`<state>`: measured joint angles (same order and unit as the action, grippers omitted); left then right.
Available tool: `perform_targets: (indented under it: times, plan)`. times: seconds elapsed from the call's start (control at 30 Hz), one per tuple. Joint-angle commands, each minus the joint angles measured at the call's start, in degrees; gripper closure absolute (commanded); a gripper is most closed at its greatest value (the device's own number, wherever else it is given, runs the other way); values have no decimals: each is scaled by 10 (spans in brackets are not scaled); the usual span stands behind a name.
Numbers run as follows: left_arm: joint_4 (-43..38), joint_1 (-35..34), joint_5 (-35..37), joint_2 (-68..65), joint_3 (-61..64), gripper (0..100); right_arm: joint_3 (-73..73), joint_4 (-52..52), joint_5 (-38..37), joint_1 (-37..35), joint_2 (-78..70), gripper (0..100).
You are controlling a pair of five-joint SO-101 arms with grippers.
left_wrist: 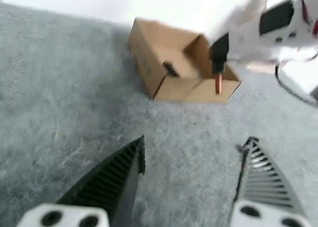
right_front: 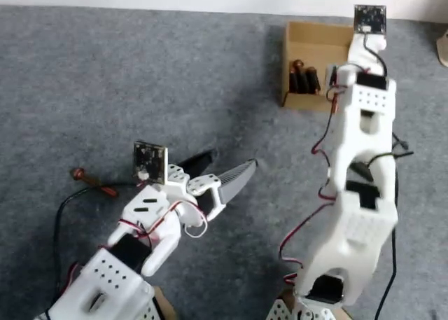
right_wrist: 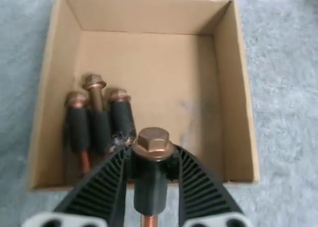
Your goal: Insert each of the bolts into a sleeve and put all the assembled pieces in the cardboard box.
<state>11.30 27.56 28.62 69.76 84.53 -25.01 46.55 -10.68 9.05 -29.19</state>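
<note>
three assembled pieces (right_wrist: 98, 121) lie side by side in the cardboard box (right_wrist: 149, 11), touching one another and crowded toward one side wall, heads pointing the same way. the rest of the box floor is bare, more than half of it, reaching to the opposite wall. the box stands open-topped near the far edge of the grey, carpet-like surface (right_front: 140, 68).

the right tool (right_wrist: 151, 156) hangs over the box by its near wall. its jaws are closed on a black sleeve (right_wrist: 150, 185) that carries a copper-coloured bolt (right_wrist: 154, 143). the hexagon head sits at the fingertips and the threaded end sticks out of the sleeve's other end. the held piece is apart from the three in the box. whether it touches the cardboard cannot be told.

the left tool (left_wrist: 196, 142) is spread wide and holds nothing, its two fingers above bare grey surface. a broad open stretch of surface lies between it and the box. in the high view a loose bolt (right_front: 92, 182) lies flat on the surface just beside the left arm's wrist camera, on the side away from the box and well apart from it. whether it carries a sleeve cannot be told.
</note>
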Motion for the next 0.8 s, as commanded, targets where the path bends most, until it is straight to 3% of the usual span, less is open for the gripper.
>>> perform_targets:
  times: [0.0,0.23,0.43,0.77]
  plan:
    - [-17,3,-2,-74,-52,702,-179,42,5,7,-51,994]
    - [-63,2,-2,-240,-99,702,-409,66,5,7,-217,994]
    - [-62,1,-2,-261,-110,702,-538,59,6,3,-309,994]
    - [-62,-26,-2,-261,-114,702,-545,44,44,4,-372,994]
